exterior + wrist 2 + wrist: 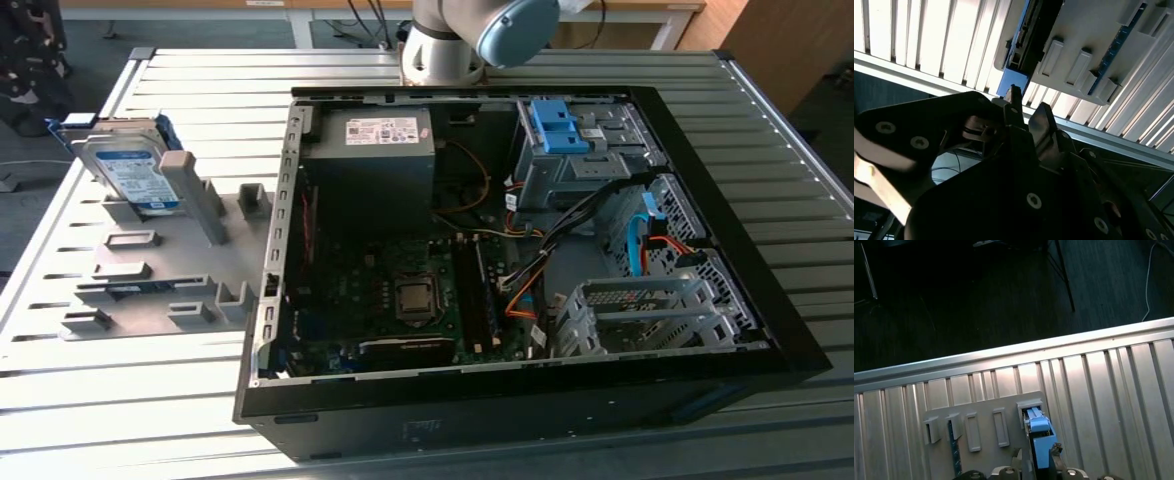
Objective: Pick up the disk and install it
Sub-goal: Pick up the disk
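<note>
Disk point(130, 172) stands on edge in a grey rack point(147, 290) on the slatted table point(134, 400), at the exterior view's left of the open computer case point(534, 415). In both wrist views the gripper point(1036, 456) point(1029, 107) is nearly closed, and the first shows the disk's blue end between its tips.

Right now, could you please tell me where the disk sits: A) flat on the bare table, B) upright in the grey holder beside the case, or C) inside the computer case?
B: the disk stands on edge in the grey holder, at the exterior view's left of the open case.
</note>
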